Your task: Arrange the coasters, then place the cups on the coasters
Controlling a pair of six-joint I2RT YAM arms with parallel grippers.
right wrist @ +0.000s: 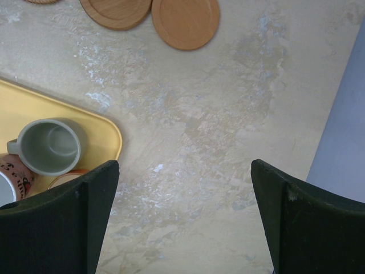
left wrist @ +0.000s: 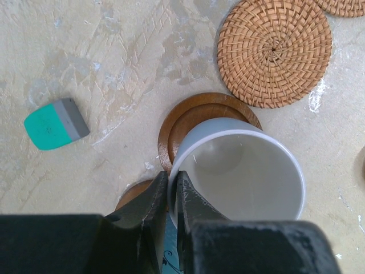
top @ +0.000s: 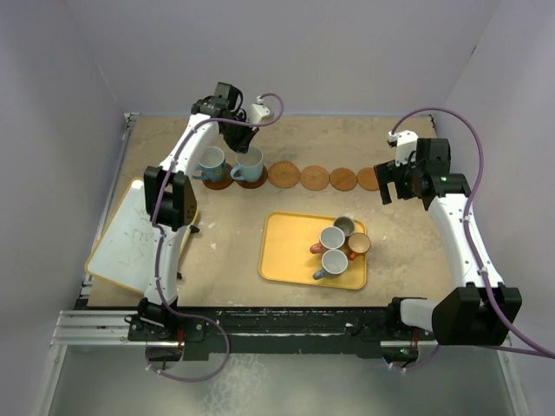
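Note:
Six coasters lie in a row across the back, from the leftmost (top: 217,182) to the rightmost (top: 369,178). A blue cup (top: 211,161) stands on the leftmost one. My left gripper (top: 240,141) (left wrist: 171,181) is shut on the rim of a second blue cup (top: 249,165) (left wrist: 245,171), one finger inside and one outside. That cup sits over a dark coaster (left wrist: 197,111), next to a woven coaster (left wrist: 274,51). The other cups are on the yellow tray (top: 286,256): grey (top: 345,225) (right wrist: 48,145), pale (top: 332,237), orange-brown (top: 358,245), pale (top: 335,262). My right gripper (top: 388,186) (right wrist: 183,171) hangs open over bare table.
A small teal block (left wrist: 54,123) lies on the table left of the held cup. A white board (top: 134,238) rests at the left edge beside the left arm. Two plain wooden coasters (right wrist: 185,23) show beyond the right gripper. Walls close in the table on three sides.

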